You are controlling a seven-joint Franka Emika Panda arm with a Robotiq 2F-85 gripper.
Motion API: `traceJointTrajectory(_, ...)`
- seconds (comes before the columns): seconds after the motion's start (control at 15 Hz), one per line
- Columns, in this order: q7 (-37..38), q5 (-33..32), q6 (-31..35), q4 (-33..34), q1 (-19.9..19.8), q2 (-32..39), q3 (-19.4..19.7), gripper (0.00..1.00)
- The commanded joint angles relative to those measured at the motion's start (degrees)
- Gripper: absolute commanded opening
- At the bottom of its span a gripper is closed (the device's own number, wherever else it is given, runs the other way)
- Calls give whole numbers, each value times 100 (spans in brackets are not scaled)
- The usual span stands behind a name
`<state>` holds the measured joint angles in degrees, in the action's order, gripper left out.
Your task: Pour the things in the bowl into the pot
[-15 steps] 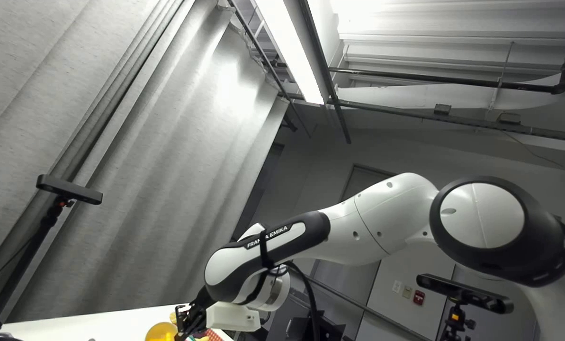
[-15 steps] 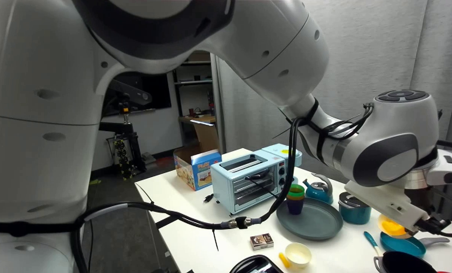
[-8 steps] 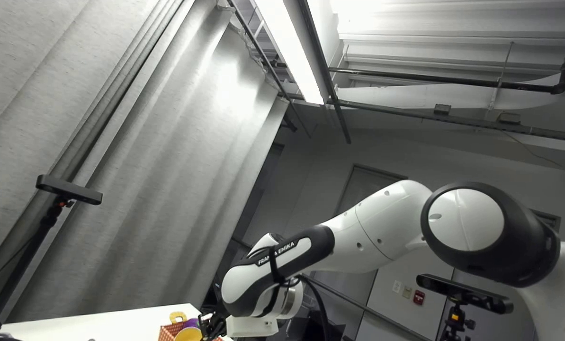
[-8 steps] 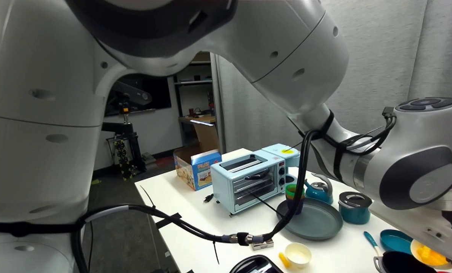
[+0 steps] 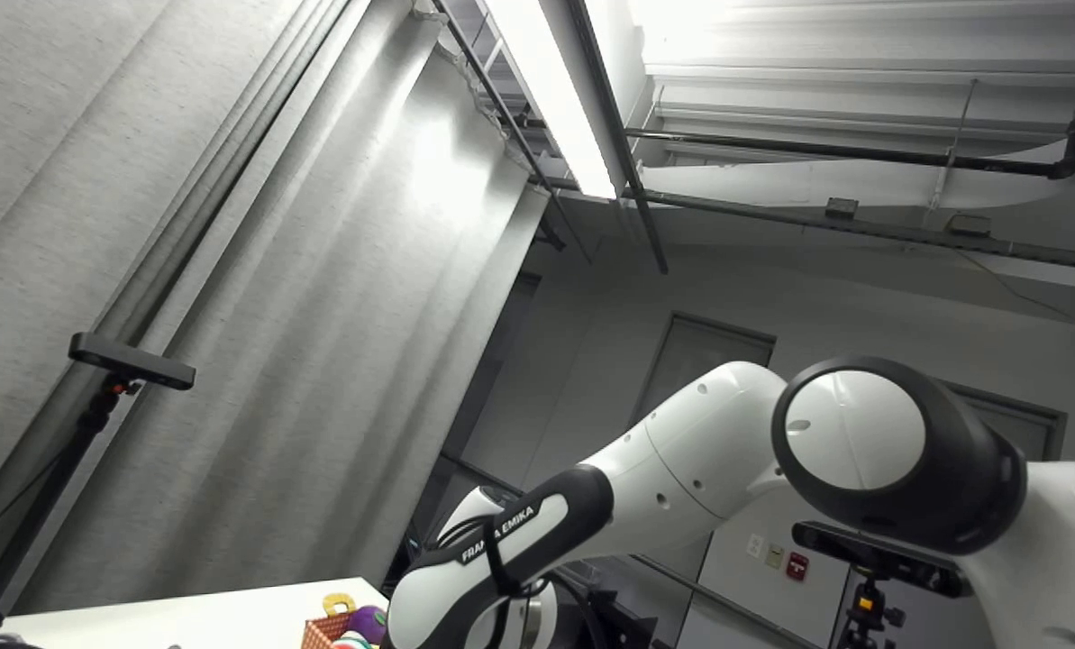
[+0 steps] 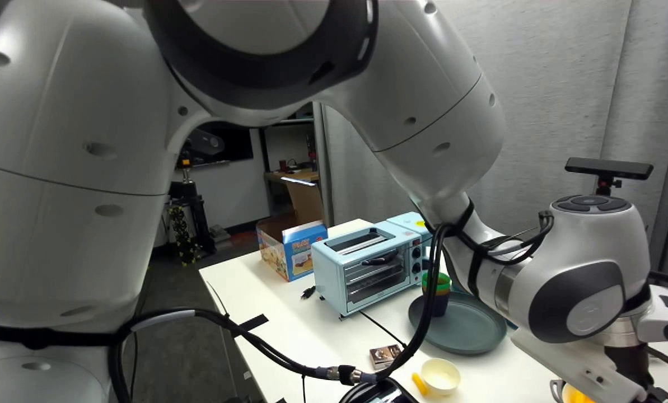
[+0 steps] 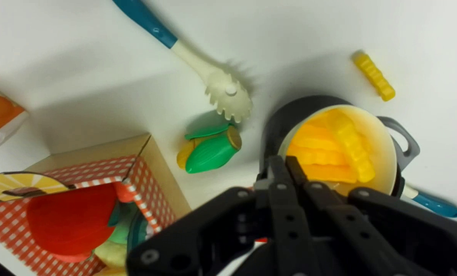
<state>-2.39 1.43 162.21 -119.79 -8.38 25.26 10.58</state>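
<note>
My gripper (image 7: 287, 163) is shut on the left rim of a cream bowl (image 7: 384, 159) in the wrist view. Several yellow wavy sticks (image 7: 322, 157) lie in the bowl. The bowl is over the black pot (image 7: 285, 122), whose grey handle shows at its right; the bowl hides most of the pot's opening. In an exterior view the bowl (image 6: 568, 395) with its yellow sticks is at the bottom edge, by the pot's handle (image 6: 556, 387), and the gripper (image 6: 650, 394) is partly cut off. In an exterior view, the arm hides or the frame cuts off gripper, bowl and pot.
A yellow stick (image 7: 374, 76), a pasta spoon (image 7: 228, 90), toy corn (image 7: 211, 153) and a red-checked box (image 7: 151, 184) of toys surround the pot. A second cream bowl (image 6: 440, 376), grey plate (image 6: 465, 330) and toaster oven (image 6: 367, 268) stand on the table.
The bowl, held in the gripper, has moved from above the teal pan to over the pot. The arm has come lower, and the bowl has left sight in an exterior view.
</note>
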Motion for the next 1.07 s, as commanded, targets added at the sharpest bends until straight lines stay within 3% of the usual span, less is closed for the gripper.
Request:
traceJointTrajectory(0.0,224,-128,421,48,95,231,-40,1)
traceJointTrajectory(1.0,334,-210,1284,254,554,562,336,1)
